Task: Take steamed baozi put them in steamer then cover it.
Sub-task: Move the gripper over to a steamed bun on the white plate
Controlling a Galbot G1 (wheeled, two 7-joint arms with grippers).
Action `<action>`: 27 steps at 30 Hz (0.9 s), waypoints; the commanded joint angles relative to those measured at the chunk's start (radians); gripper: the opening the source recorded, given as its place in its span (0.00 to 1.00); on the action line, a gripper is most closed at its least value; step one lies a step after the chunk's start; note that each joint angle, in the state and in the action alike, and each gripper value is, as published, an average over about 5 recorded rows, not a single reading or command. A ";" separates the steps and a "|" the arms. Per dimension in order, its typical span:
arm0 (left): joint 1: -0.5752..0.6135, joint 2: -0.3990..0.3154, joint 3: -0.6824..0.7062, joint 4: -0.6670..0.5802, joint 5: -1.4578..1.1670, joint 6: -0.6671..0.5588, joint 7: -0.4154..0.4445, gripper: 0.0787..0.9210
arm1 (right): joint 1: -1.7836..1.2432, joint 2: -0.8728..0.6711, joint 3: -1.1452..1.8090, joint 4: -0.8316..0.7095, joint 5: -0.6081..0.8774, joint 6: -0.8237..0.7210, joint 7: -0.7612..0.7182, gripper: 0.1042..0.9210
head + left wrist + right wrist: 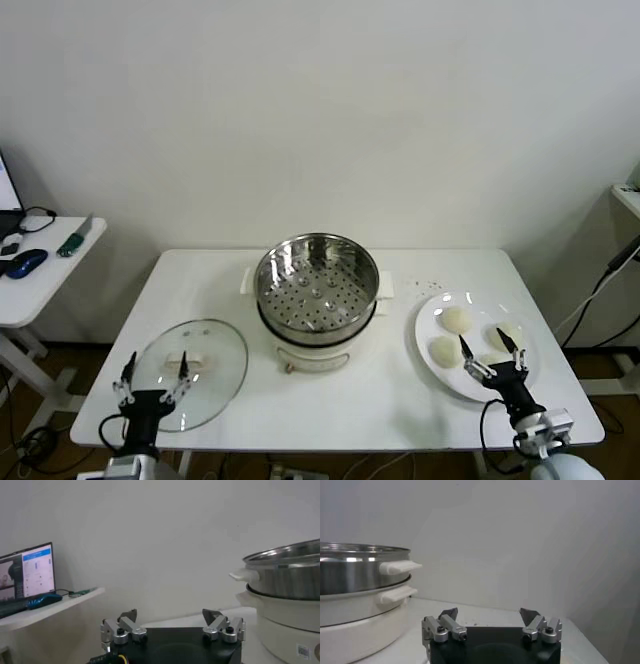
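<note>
Just beyond the right gripper's spread, empty fingers, the steamed baozi lie on a white plate; the empty steamer stands farther off toward the left gripper, which hangs released over the cover.

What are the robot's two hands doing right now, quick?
Left gripper: open, holding nothing, above the glass lid.
Right gripper: open, holding nothing, above the plate of buns.

Lab or office test room: bare white walls, plain white rectangular desk, white side desk with blue computer mouse, lit monitor, loose cables on floor.
</note>
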 commanded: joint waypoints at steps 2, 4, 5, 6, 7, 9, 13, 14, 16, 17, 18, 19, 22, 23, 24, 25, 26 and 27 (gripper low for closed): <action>0.001 0.002 0.000 -0.004 0.000 -0.003 -0.004 0.88 | 0.074 -0.102 0.001 -0.010 -0.056 -0.063 -0.114 0.88; 0.000 0.006 0.001 -0.002 0.000 0.000 -0.009 0.88 | 0.127 -0.172 -0.005 -0.034 -0.095 -0.111 -0.182 0.88; 0.000 0.008 0.003 -0.001 0.000 0.000 -0.011 0.88 | 0.157 -0.212 -0.014 -0.052 -0.117 -0.133 -0.216 0.88; -0.001 0.011 0.005 0.000 0.000 0.000 -0.012 0.88 | 0.184 -0.249 -0.024 -0.069 -0.135 -0.153 -0.245 0.88; -0.001 0.013 0.007 0.001 0.000 -0.004 -0.010 0.88 | 0.208 -0.285 -0.036 -0.086 -0.147 -0.173 -0.272 0.88; -0.002 0.016 0.011 0.002 0.000 -0.012 -0.005 0.88 | 0.257 -0.366 -0.065 -0.124 -0.171 -0.212 -0.338 0.88; -0.001 0.023 0.014 0.004 -0.001 -0.017 -0.001 0.88 | 0.360 -0.509 -0.142 -0.202 -0.251 -0.241 -0.503 0.88; -0.001 0.025 0.014 0.006 -0.002 -0.017 -0.002 0.88 | 0.403 -0.542 -0.173 -0.226 -0.276 -0.240 -0.554 0.88; -0.002 0.029 0.014 0.011 -0.002 -0.017 -0.003 0.88 | 0.496 -0.593 -0.254 -0.275 -0.331 -0.233 -0.649 0.88; -0.002 0.031 0.014 0.014 -0.003 -0.018 -0.003 0.88 | 0.562 -0.614 -0.309 -0.305 -0.365 -0.225 -0.701 0.88; -0.002 0.033 0.014 0.017 -0.004 -0.018 -0.003 0.88 | 0.627 -0.628 -0.363 -0.333 -0.397 -0.215 -0.748 0.88; -0.002 0.034 0.014 0.019 -0.005 -0.018 -0.004 0.88 | 0.700 -0.638 -0.430 -0.362 -0.430 -0.203 -0.790 0.88; -0.004 0.039 0.013 0.026 -0.009 -0.018 -0.004 0.88 | 0.937 -0.650 -0.652 -0.438 -0.488 -0.181 -0.876 0.88; -0.005 0.041 0.013 0.027 -0.010 -0.017 -0.005 0.88 | 1.021 -0.648 -0.742 -0.465 -0.488 -0.182 -0.895 0.88; -0.006 0.043 0.012 0.028 -0.011 -0.016 -0.005 0.88 | 1.092 -0.644 -0.820 -0.487 -0.485 -0.188 -0.906 0.88; -0.006 0.044 0.012 0.029 -0.012 -0.015 -0.005 0.88 | 1.162 -0.636 -0.899 -0.511 -0.485 -0.191 -0.917 0.88; -0.007 0.046 0.012 0.031 -0.013 -0.013 -0.006 0.88 | 1.225 -0.626 -0.976 -0.535 -0.485 -0.194 -0.929 0.88; -0.009 0.047 0.011 0.033 -0.012 -0.012 -0.007 0.88 | 1.290 -0.614 -1.049 -0.559 -0.487 -0.196 -0.943 0.88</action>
